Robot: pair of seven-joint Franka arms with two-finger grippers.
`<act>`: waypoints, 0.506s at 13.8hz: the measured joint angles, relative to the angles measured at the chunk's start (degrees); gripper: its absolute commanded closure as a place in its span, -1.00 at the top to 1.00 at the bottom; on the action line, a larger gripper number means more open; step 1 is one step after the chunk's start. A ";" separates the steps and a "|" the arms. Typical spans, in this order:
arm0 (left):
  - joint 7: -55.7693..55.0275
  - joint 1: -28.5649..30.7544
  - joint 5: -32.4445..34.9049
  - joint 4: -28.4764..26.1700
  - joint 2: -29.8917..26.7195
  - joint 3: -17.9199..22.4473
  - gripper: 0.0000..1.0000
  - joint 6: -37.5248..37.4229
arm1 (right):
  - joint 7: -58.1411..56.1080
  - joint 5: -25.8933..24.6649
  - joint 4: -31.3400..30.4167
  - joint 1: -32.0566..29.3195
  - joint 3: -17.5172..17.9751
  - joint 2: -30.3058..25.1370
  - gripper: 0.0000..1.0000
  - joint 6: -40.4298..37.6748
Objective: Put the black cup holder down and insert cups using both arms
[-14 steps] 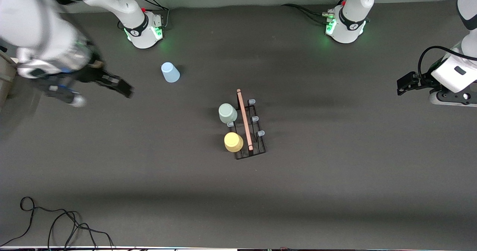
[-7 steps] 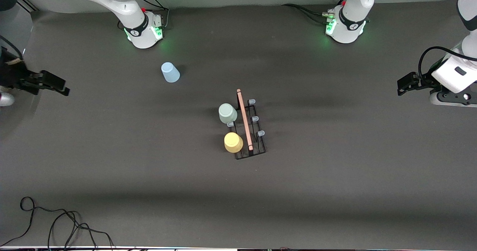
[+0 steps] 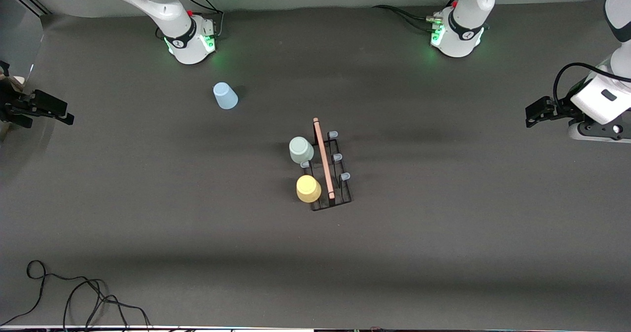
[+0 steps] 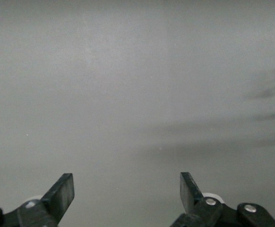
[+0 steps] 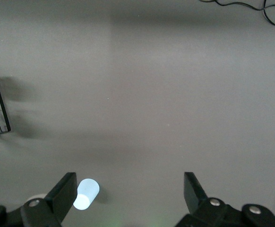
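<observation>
Right hand (image 3: pixel 49 112): over the tabletop (image 3: pixel 443 253) edge at the right arm's end, fingers spread wide, nothing between them.
Left hand (image 3: pixel 535 115): over the tabletop edge at the left arm's end, fingers (image 4: pixel 62 194) spread wide, nothing held; bare grey surface fills the left wrist view.
Black cup holder (image 3: pixel 329 166): upright near the tabletop's middle, wooden rod along its top, well apart from both hands.
Mint green cup (image 3: pixel 301 150): upturned on a peg on the holder's side toward the right arm's end.
Yellow cup (image 3: pixel 308 188): upturned on the next peg but one of the same side, nearer the front camera than the mint one.
Light blue cup (image 3: pixel 225 96): standing upturned on the tabletop, off the holder, near the right arm's base; between holder and right hand, well apart from each; shows just by one fingertip in the right wrist view (image 5: pixel 86 194).
Free pegs: four pale-blue tips bare, three on the holder's side toward the left arm's end, one between the mint and yellow cups.
Open room: wide bare tabletop around the holder on every side.
Edges: black cable (image 3: pixel 74 292) looped at the front-camera edge, toward the right arm's end.
</observation>
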 measured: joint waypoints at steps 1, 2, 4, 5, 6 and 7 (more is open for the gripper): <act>0.32 0.08 0.00 0.00 0.05 0.06 0.99 0.03 | 0.00 0.00 0.00 -1.16 1.38 0.00 1.00 0.00; 0.75 0.22 0.01 0.00 0.10 0.12 1.00 0.06 | 0.20 0.00 0.00 -1.60 2.00 0.00 1.00 -0.01; 1.14 0.39 0.01 0.00 0.22 0.22 0.99 0.15 | 0.59 0.00 0.00 -1.63 2.33 0.00 1.00 -0.01; 1.17 0.39 0.01 -0.02 0.34 0.22 0.99 0.16 | 0.68 0.00 0.00 -1.63 2.40 0.00 1.00 -0.13; 1.19 0.39 0.01 -0.04 0.56 0.21 1.00 0.16 | 0.72 0.00 0.00 -1.63 2.41 0.00 1.00 -0.41; 1.20 0.39 0.01 -0.04 0.77 0.21 1.00 0.16 | 0.73 0.00 0.00 -1.64 2.41 0.00 1.00 -0.45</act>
